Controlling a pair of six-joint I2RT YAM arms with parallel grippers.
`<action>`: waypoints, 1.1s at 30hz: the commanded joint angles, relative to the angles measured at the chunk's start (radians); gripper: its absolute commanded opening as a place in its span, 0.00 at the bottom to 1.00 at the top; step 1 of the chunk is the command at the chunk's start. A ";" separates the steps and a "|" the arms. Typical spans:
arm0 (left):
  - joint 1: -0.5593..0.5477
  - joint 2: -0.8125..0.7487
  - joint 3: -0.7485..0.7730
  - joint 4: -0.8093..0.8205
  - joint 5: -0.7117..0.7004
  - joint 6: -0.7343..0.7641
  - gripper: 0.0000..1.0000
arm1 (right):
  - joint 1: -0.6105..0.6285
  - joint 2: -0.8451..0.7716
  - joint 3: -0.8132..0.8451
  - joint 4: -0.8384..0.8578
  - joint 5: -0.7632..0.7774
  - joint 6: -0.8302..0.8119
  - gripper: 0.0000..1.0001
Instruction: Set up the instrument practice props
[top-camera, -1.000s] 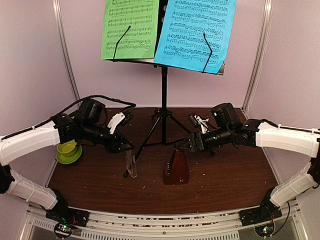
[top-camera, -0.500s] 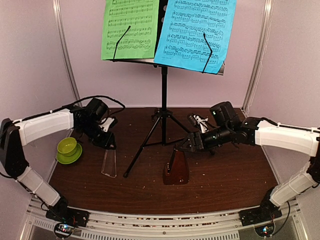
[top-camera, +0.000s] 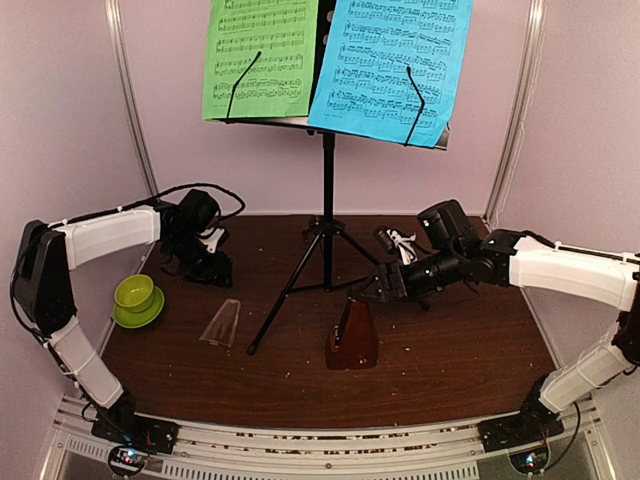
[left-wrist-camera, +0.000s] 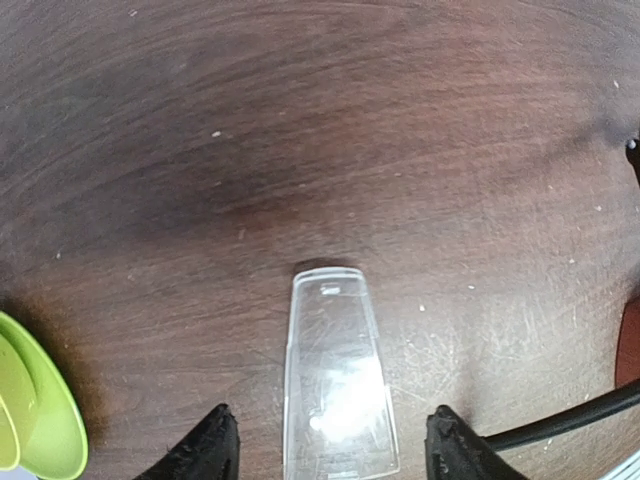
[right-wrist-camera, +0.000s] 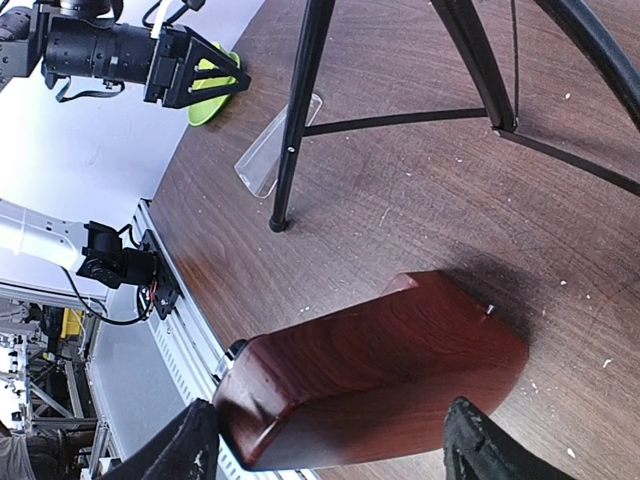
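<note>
metronome (top-camera: 352, 338) stands upright and uncovered at the front middle of the table (top-camera: 450, 370), near the legs of the music stand (top-camera: 327, 190). we see the right gripper (top-camera: 385, 287) just behind and above it, jaws spread wide. in the right wrist view the red-brown body lies between the two fingertips, and we cannot tell whether either touches it. the left gripper (left-wrist-camera: 330, 452) also has its jaws apart and holds nothing. the clear cover (left-wrist-camera: 338, 385) lies flat on the wood below it, between the lime green cup and saucer (top-camera: 137, 300) and the stand's front leg. a second ago that cover hung upright in the left jaws close to the leg; since then the arm swung left, let it go and drew back. the right arm barely shifted. green sheet (top-camera: 262, 55) and blue sheet (top-camera: 390, 65) sit on the stand as before.
</note>
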 joint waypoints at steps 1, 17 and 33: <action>0.022 -0.018 0.013 0.002 0.000 0.013 0.70 | -0.008 0.037 0.006 -0.142 0.110 -0.013 0.79; -0.010 -0.570 -0.419 0.552 0.385 0.220 0.61 | -0.008 -0.094 0.047 -0.220 0.104 -0.001 0.84; -0.271 -0.480 -0.472 0.597 0.407 0.372 0.40 | -0.014 -0.035 -0.184 -0.111 0.224 0.102 0.47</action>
